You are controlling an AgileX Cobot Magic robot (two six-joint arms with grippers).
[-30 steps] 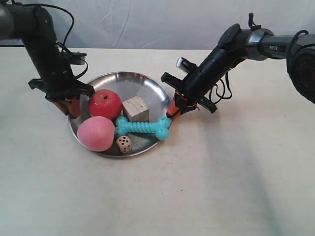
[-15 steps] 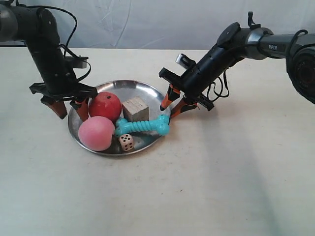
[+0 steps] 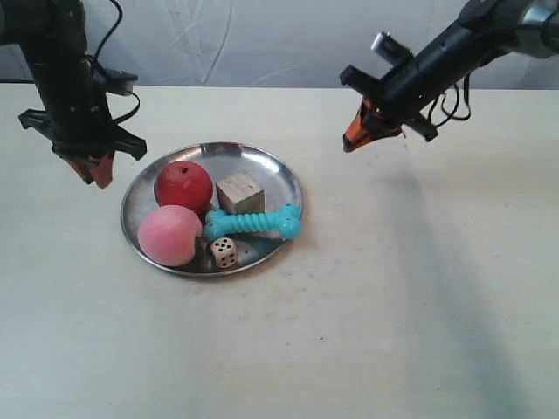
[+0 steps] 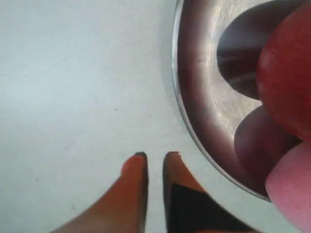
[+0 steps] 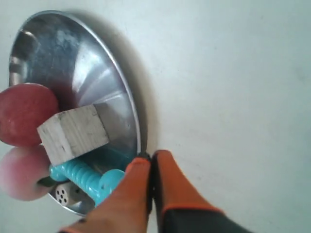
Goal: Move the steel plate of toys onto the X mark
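The steel plate [image 3: 266,163] lies flat on the cream table, carrying the red apple [image 3: 183,185], pink peach [image 3: 169,236], wooden cube [image 3: 240,193], turquoise bone [image 3: 253,223] and cream die [image 3: 222,253]. My left gripper [image 3: 93,175] hangs off the plate's apple side, apart from the rim, shut and holding nothing. In the left wrist view the left gripper [image 4: 154,155] keeps a thin slit, beside the plate [image 4: 204,97]. My right gripper [image 3: 349,142] is raised beyond the bone side, shut and holding nothing. In the right wrist view the right gripper [image 5: 148,155] shows beside the plate [image 5: 87,53]. I cannot make out the X mark.
A pale wrinkled backdrop [image 3: 262,35] rises behind the table's far edge. Black cables [image 3: 454,96] hang from the arm at the exterior view's right. Bare cream tabletop [image 3: 393,305] stretches in front of the plate and to its right.
Both grippers, earlier closed on opposite sides of the plate's rim, opened, let go, rose away outward and closed again. The plate now rests on the table untouched.
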